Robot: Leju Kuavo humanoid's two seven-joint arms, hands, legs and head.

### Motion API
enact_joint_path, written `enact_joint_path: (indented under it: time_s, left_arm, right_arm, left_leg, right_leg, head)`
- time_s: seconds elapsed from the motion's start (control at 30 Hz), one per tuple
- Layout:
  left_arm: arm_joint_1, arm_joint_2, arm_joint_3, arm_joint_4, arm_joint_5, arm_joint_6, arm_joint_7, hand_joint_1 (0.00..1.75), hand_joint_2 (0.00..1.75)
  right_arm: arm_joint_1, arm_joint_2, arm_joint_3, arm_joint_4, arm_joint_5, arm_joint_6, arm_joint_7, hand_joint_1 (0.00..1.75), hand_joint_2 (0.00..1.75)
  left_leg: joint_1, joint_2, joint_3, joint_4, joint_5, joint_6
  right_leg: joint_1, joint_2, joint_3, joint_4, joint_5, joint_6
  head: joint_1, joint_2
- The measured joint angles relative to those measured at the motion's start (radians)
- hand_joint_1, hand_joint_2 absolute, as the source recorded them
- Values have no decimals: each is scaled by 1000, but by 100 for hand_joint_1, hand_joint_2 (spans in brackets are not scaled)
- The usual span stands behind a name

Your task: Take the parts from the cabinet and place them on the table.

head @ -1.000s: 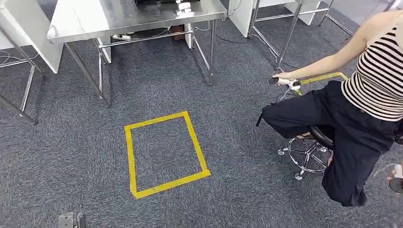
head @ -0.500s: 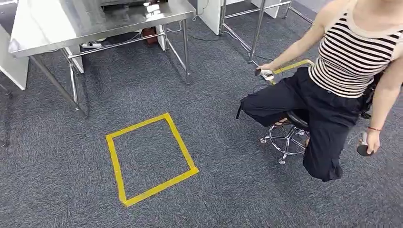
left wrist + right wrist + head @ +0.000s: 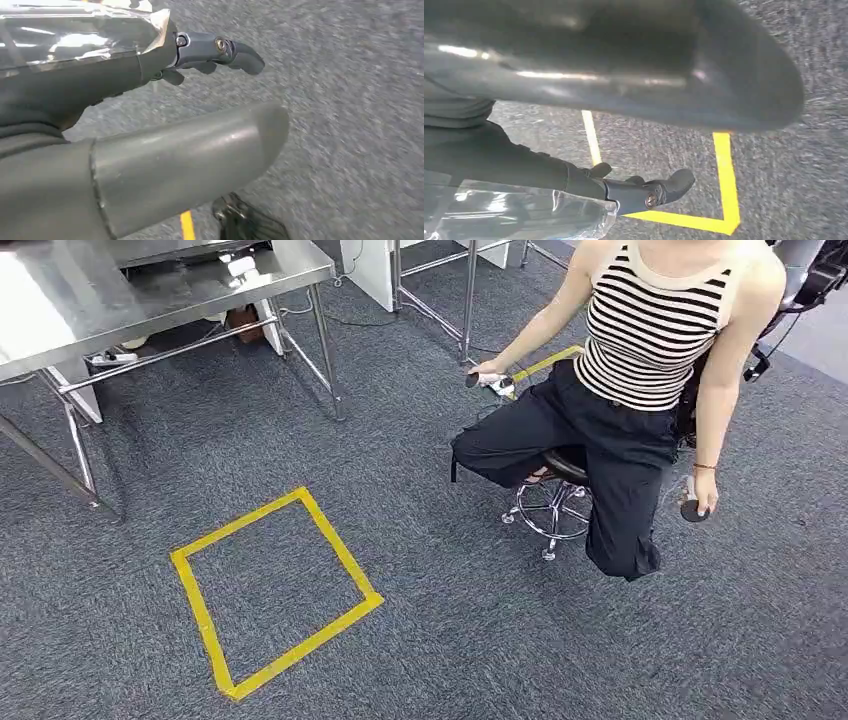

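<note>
Left hand [image 3: 150,100] is empty; right hand [image 3: 589,165] is empty too, above the yellow tape square [image 3: 270,590]; beyond, a seated person [image 3: 640,370]; farther left, the steel table [image 3: 120,290].

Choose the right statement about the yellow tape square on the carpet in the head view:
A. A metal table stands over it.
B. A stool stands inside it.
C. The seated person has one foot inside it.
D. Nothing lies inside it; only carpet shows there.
D. The yellow tape square encloses only grey carpet, while the stool with the seated person and the metal table stand apart from it.
</note>
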Motion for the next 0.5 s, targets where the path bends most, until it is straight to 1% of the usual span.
enact_joint_path:
  time_s: [0.03, 0.07, 0.1, 0.13, 0.17, 0.2, 0.23, 0.27, 0.3, 0.33, 0.37, 0.4, 0.43, 0.47, 0.5]
  left_arm:
    - [1, 0, 0, 1, 0, 3, 8, 0, 0]
    - [1, -1, 0, 1, 0, 5, 14, 0, 0]
    - [-1, -2, 0, 1, 0, 5, 14, 0, 0]
    - [-2, -2, 1, 1, 0, 5, 14, 0, 0]
    - [0, -2, 2, 1, 0, 4, 13, 0, 0]
    - [3, -3, 3, 1, 0, 2, 6, 0, 0]
    - [3, -3, 4, 1, 0, 2, 0, 0, 0]
    - [3, -2, 5, 1, 1, 0, -5, 0, 0]
    - [3, -3, 5, 1, 1, 0, -9, 0, 0]
    - [2, -3, 5, 1, 1, -1, -11, 0, 0]
    - [2, -5, 5, 1, 1, -1, -12, 0, 0]
    - [2, -7, 5, 1, 1, -1, -12, 0, 0]
    - [1, -7, 5, 1, 1, -1, -13, 0, 0]
    - [1, -8, 5, 1, 1, -1, -13, 0, 0]
    - [0, -6, 5, 1, 1, -1, -15, 0, 0]
  right_arm:
    - [2, -5, 0, 0, 6, 2, -10, 0, 0]
    - [4, -13, 0, 1, 11, 3, -21, 0, 0]
    - [5, -20, 0, 2, 11, 6, -29, 0, 0]
    - [5, -30, -1, 2, 11, 14, -40, 0, 0]
    - [2, -38, -1, 2, 12, 20, -48, 0, 0]
    - [-1, -45, -2, 2, 12, 25, -55, 0, 0]
    - [-1, -50, -2, 2, 12, 26, -56, 0, 0]
    - [0, -53, -2, 2, 13, 29, -57, 0, 0]
    - [4, -58, -2, 2, 13, 31, -58, 0, 0]
    - [5, -60, -2, 3, 13, 32, -58, 0, 0]
    - [6, -61, -2, 3, 13, 32, -58, 0, 0]
    - [4, -63, -2, 4, 13, 32, -58, 0, 0]
    - [1, -63, -2, 5, 13, 32, -58, 0, 0]
    - [-1, -66, -2, 5, 14, 32, -59, 0, 0]
    - [0, -66, -2, 6, 14, 32, -60, 0, 0]
  left_leg:
    - [-5, 8, 0, 1, 0, 3]
    - [-5, 19, 1, -3, 5, 11]
    - [2, 33, 0, -12, 16, 23]
    - [0, 40, -3, -13, 17, 27]
    - [-1, 53, -6, -13, 19, 32]
    - [-4, 70, -9, -12, 20, 33]
    - [-6, 83, -13, -12, 21, 34]
    - [-7, 96, -15, -11, 21, 35]
    - [-7, 108, -17, -11, 21, 35]
    - [-7, 118, -16, -11, 21, 35]
    - [-7, 128, -15, -10, 22, 34]
    - [-7, 138, -13, -9, 21, 33]
    - [-13, 147, -13, -8, 19, 27]
    - [-17, 154, -12, -4, 15, 20]
    - [-16, 160, -10, -5, 16, 14]
  right_leg:
    - [-4, 11, -6, -2, 3, 6]
    - [-5, 20, -14, -6, 7, 14]
    - [-8, -4, -18, 13, -1, 13]
    - [-3, -46, -40, 52, -29, 9]
    - [-3, -63, -73, 120, -67, 3]
    - [-3, -71, -116, 211, -108, -2]
    - [-4, -74, -147, 285, -135, -2]
    - [-5, -76, -161, 324, -143, 4]
    - [-5, -78, -144, 306, -134, 12]
    - [-5, -82, -104, 244, -112, 21]
    - [-5, -92, -50, 151, -82, 30]
    - [-5, -116, 9, 53, -55, 34]
    - [-2, -154, 38, -6, -50, 24]
    - [0, -145, 35, -9, -40, 18]
    - [3, -134, 31, -4, -39, 10]
  head:
    - [-1, 0]
    - [-1, 0]
    - [1, 0]
    - [8, 0]
    - [16, 0]
    - [20, 0]
    - [19, 0]
    - [20, 0]
    - [20, 0]
    - [21, 0]
    - [21, 0]
    - [22, 0]
    - [21, 0]
    - [19, 0]
    - [15, 0]
